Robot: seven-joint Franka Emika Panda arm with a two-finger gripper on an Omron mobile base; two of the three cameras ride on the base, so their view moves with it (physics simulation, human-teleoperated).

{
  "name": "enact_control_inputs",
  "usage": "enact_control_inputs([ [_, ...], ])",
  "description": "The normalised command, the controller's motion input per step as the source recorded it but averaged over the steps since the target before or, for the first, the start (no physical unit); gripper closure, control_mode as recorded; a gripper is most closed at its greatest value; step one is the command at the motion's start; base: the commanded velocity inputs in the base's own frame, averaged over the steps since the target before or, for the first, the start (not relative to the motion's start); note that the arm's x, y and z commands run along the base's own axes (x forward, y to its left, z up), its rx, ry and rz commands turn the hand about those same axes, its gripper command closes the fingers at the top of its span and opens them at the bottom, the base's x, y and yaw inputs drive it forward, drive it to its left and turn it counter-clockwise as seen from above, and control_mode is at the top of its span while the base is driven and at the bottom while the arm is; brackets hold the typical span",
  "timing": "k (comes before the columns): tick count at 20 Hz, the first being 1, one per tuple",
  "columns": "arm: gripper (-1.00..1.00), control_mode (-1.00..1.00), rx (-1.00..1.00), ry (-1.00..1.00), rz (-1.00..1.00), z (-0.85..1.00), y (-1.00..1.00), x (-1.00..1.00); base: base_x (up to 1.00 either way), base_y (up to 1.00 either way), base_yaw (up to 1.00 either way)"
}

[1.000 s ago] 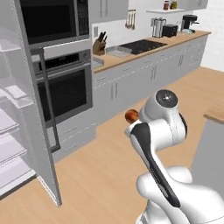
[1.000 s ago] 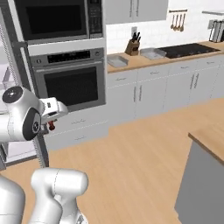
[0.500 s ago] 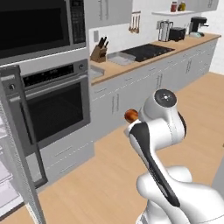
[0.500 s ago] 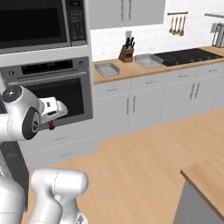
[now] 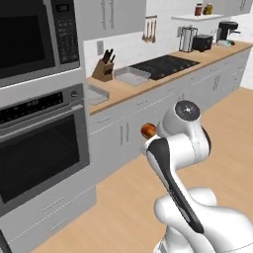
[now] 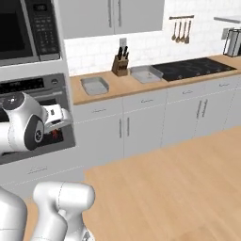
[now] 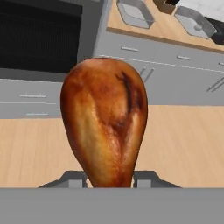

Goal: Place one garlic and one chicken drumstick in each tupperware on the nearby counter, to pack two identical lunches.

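The tool (image 7: 109,178) is clamped on the drumstick's (image 7: 104,120) narrow end, mid-frame in the hand view. Glossy, rigid, top-heavy: likely slippery, so grip nearer the meat. Trays (image 6: 94,85) wait on the tabletop (image 6: 127,87).

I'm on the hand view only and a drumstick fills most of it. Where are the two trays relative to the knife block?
Observer: In the right base view, one tupperware sits on the counter left of the knife block; the other tupperware sits right of it, beside the cooktop.
Operator: Anything in them?
Observer: Both look empty from the base views.
Operator: Where's the arm?
Observer: Folded close to the base, with the chicken drumstick held out toward the cabinets below the counter.
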Motion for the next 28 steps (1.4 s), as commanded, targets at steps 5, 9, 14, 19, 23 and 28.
enact_control_inputs([
  [5, 1.00, 1.00, 0.00, 0.00, 0.00, 0.00, 0.00, 0.00, 1.00, -0.30, 0.01],
  [9, 1.00, 1.00, 0.00, 0.00, 0.00, 0.00, 0.00, 0.00, 1.00, -0.35, 0.04],
  [14, 1.00, 1.00, 0.00, 0.00, 0.00, 0.00, 0.00, 0.00, 0.97, -0.44, 0.31],
  [19, 1.00, 1.00, 0.00, 0.00, 0.00, 0.00, 0.00, 0.00, 0.60, -0.38, 0.53],
  [23, 1.00, 1.00, 0.00, 0.00, 0.00, 0.00, 0.00, 0.00, 0.39, -0.42, 0.53],
  [28, 1.00, 1.00, 0.00, 0.00, 0.00, 0.00, 0.00, 0.00, 0.55, -0.18, 0.04],
])
